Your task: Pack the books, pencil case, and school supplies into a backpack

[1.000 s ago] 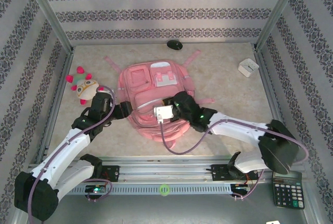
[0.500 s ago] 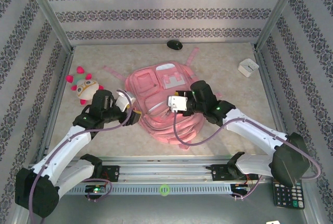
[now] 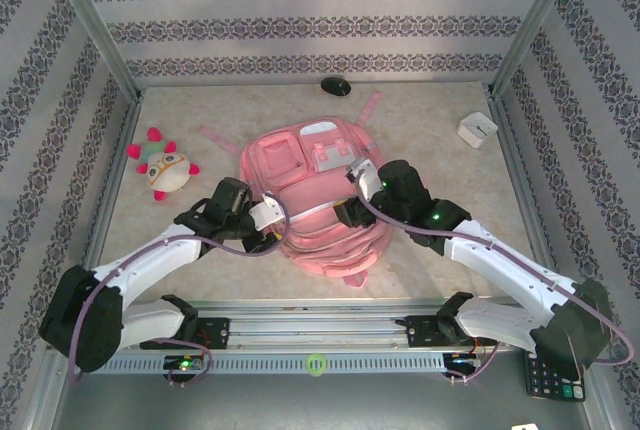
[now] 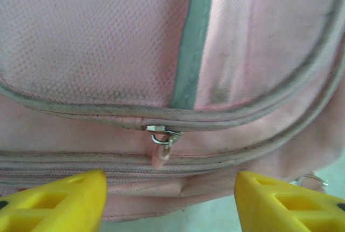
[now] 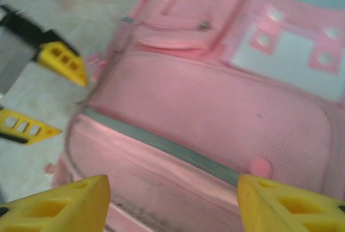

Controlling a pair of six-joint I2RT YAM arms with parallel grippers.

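A: At eight o'clock of the backpack (image 3: 305,165), centred on the table (image 3: 460,165)?
B: Left end effector (image 4: 170,181), arm stretched low, jaws apart, empty, facing a zip pull (image 4: 161,135).
A: Right?
B: Right end effector (image 5: 173,183) reaches from four o'clock over it, spread, empty.

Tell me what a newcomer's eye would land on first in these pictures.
The large pink fabric backpack lying front-up in the middle of the table draws the eye first. Both white arms bend in over its near half, the left claw and the right claw each open, yellow fingers apart. A white round plush toy with pink spikes sits at the left of the table.
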